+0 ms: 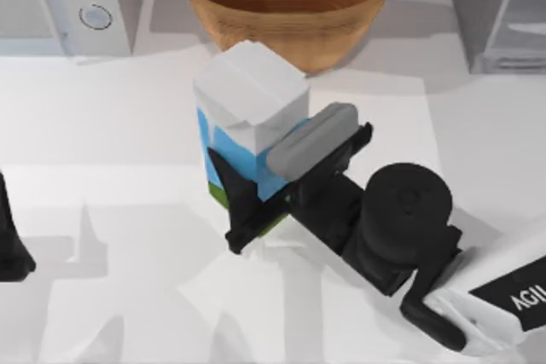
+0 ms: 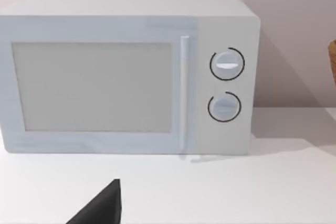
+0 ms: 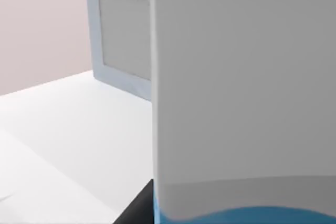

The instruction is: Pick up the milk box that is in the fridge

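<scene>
a: gripping the milk box [image 1: 247, 117] with the right hand [image 1: 286, 185], mid-counter [image 1: 102, 210], just in front of the wicker bowl [image 1: 286, 6], well clear of the fridge [image 1: 503, 10] at the far right corner.

b: fingers?

a: clamped on the carton's lower blue sides, one dark finger [image 1: 235, 198] on the near face, the other hidden by the grey wrist camera. partly open only as wide as the box.

b: advice for the lift?

a: probably best kept upright, grip steady, straight rise, away from the bowl rim.

b: left hand [image 1: 13, 249]?

a: parked at the counter's left edge, facing the microwave [image 2: 126, 72]; cannot tell open or closed.
</scene>
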